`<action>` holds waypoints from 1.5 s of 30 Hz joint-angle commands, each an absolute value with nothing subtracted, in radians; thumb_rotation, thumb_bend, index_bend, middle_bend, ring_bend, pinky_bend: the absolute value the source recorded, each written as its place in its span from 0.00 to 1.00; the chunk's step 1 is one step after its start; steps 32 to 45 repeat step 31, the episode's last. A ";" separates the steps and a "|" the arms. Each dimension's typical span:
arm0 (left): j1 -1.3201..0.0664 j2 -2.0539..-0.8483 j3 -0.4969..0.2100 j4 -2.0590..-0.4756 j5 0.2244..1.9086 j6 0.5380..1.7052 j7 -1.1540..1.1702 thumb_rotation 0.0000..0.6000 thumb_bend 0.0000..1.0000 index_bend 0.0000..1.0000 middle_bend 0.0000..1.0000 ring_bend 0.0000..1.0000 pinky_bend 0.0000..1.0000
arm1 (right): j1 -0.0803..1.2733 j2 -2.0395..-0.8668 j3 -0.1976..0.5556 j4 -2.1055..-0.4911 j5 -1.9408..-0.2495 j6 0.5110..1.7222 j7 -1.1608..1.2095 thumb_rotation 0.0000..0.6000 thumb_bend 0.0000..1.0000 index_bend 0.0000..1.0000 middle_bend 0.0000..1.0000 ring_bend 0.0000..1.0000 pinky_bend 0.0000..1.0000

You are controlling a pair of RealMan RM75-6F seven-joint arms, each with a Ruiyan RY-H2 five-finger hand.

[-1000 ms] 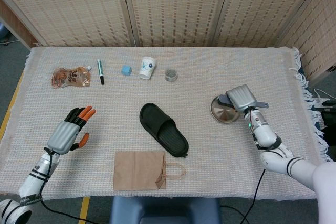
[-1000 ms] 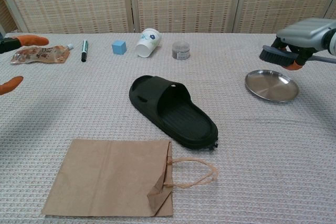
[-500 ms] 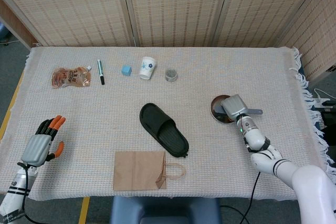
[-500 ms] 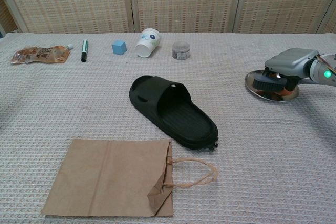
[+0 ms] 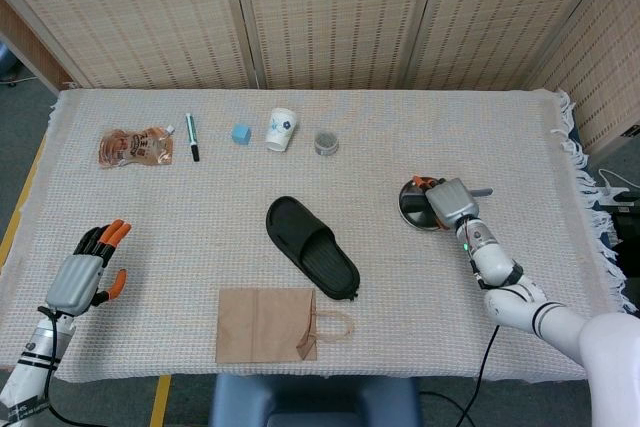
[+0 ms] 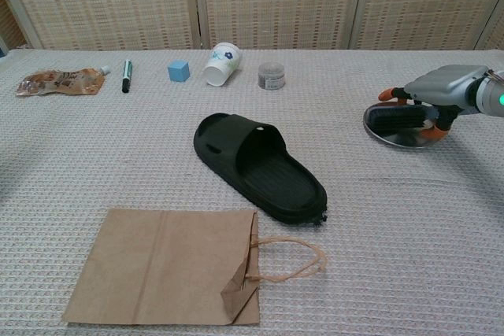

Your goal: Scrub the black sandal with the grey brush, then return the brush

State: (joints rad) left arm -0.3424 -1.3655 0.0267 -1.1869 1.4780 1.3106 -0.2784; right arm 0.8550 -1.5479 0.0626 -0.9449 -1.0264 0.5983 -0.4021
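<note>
Currently at the return step, judged from the layout: grey brush with dark bristles [image 6: 396,120] lying on the round steel dish [image 6: 409,141] at the right of the tabletop [image 5: 560,147], under the right hand [image 5: 449,201]. Right hand spread over the brush with fingers parted, orange fingertips [image 6: 387,94] showing past its far-left edge; whether any finger presses the brush cannot be told from either view. Thin handle end visible in the head view, poking out to the right of the hand.

Black rubber slide sandal [image 5: 311,246] resting mid-tabletop, sole down, well apart from the dish and to its left. Flat brown paper bag with loop handle [image 6: 175,264] just near of the sandal. Left hand [image 5: 85,272] at the near-left edge, empty, fingers extended and apart, well clear of everything.

To finish the step cleanly:
- Confirm the brush settled inside the dish rim, bristles not overhanging.
- Open the fingers fully before any lift; no sideways drag, since the light dish will likely slide on the woven cloth.
- Raise the hand straight up, then withdraw toward the near right.
- Watch the handle end: a snagged finger would likely tip the brush off the dish.
</note>
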 commanded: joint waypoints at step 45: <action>-0.201 -1.227 0.038 -1.485 1.539 1.463 -0.075 1.00 0.50 0.00 0.00 0.00 0.08 | 0.184 -1.214 -0.102 -1.533 -1.424 1.597 -0.183 1.00 0.12 0.00 0.00 0.00 0.00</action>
